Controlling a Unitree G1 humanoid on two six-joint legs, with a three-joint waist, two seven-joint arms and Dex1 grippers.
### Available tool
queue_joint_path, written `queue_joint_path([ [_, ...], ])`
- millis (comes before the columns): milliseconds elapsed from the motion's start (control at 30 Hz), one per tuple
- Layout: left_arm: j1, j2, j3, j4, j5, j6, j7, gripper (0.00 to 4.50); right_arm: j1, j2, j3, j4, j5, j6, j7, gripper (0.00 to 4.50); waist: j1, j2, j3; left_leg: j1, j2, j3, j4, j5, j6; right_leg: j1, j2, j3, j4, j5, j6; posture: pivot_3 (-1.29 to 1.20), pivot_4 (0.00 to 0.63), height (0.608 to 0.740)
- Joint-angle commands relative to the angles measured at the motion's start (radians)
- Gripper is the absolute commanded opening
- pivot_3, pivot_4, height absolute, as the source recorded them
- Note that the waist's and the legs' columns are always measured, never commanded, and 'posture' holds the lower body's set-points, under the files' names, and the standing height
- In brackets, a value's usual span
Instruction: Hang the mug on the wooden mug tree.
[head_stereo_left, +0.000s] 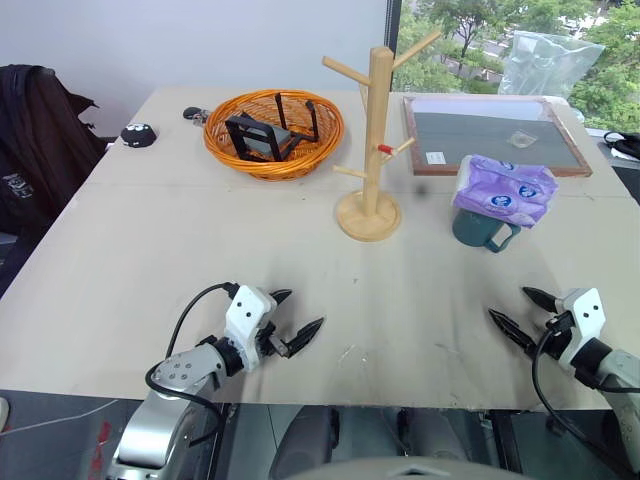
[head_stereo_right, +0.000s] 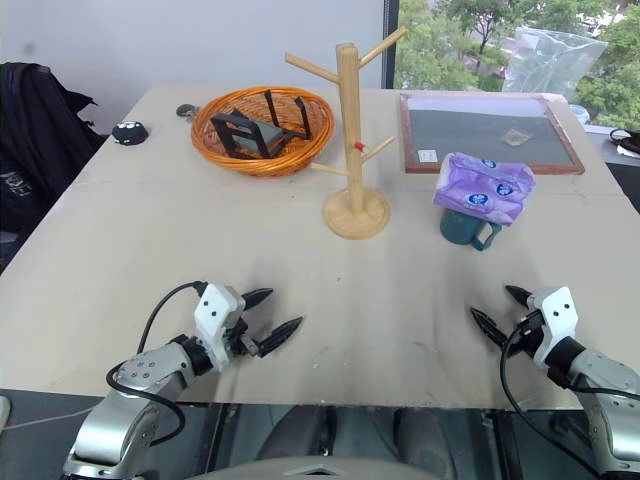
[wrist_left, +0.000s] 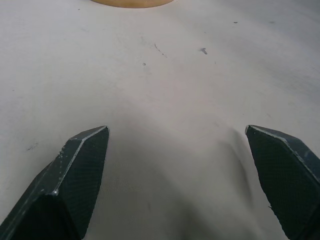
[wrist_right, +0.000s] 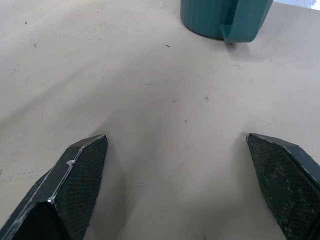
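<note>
**Mug waits under tissue pack as both grippers rest open at the bench edge**

The mug (head_stereo_left: 484, 231), a dark teal-blue ceramic cup with a ribbed-looking wall and a loop handle turned toward the robot, stands upright on the pale bench (head_stereo_left: 150, 260), ahead of the right gripper (head_stereo_left: 520, 312) and slightly to its left, well apart from it. A purple tissue pack (head_stereo_left: 504, 190) lies across its mouth, hiding the inside. In the right wrist view the mug's base and handle (wrist_right: 235, 20) show straight ahead of the spread fingers (wrist_right: 75, 185), with bare bench between.

The wooden mug tree (head_stereo_left: 374, 140) stands farther left, ahead and to the right of the left gripper (head_stereo_left: 297, 318) and well apart from both grippers. It is a light wooden upright post on a round disc base, with angled pegs branching to either side; one peg on the mug's side carries a small red mark. No mug hangs on it.

Both grippers hover low over the near edge of the bench, jaws wide apart and holding nothing, the left pointing forward and rightward, the right forward and leftward.

Beyond the left gripper sits an orange wicker basket (head_stereo_left: 325, 140) holding dark objects. Behind the mug lies a wood-framed dark board (head_stereo_left: 480, 135).
</note>
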Motion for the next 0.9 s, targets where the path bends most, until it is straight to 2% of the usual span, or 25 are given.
queue_joint_path([
  [33, -0.002, 0.005, 0.025, -0.018, -0.007, -0.004, 0.004, 4.50, -0.017, 0.004, -0.025, 0.029, 0.006, -0.042, 0.016, 4.47, -0.001, 0.000, 0.000, 0.000, 0.000, 0.000, 0.000, 0.000, 0.000, 0.000, 0.000, 0.000, 0.000, 0.000, 0.000, 0.00, 0.150, 0.740],
  [333, -0.008, 0.002, 0.024, -0.024, -0.004, -0.008, 0.005, 4.50, -0.067, 0.011, -0.010, 0.052, 0.011, -0.049, 0.031, 4.47, -0.004, 0.002, 0.002, -0.001, 0.000, 0.000, 0.000, 0.000, 0.000, -0.001, 0.000, 0.000, 0.000, 0.000, 0.000, 0.00, 0.150, 0.740],
  [900, -0.049, -0.004, 0.007, 0.009, 0.003, -0.053, -0.035, 4.50, -0.016, 0.006, -0.029, -0.044, -0.001, -0.022, -0.003, 4.47, -0.004, 0.003, 0.002, -0.001, 0.000, 0.000, 0.000, 0.000, 0.000, -0.001, 0.000, 0.000, 0.000, 0.000, 0.000, 0.00, 0.150, 0.740],
])
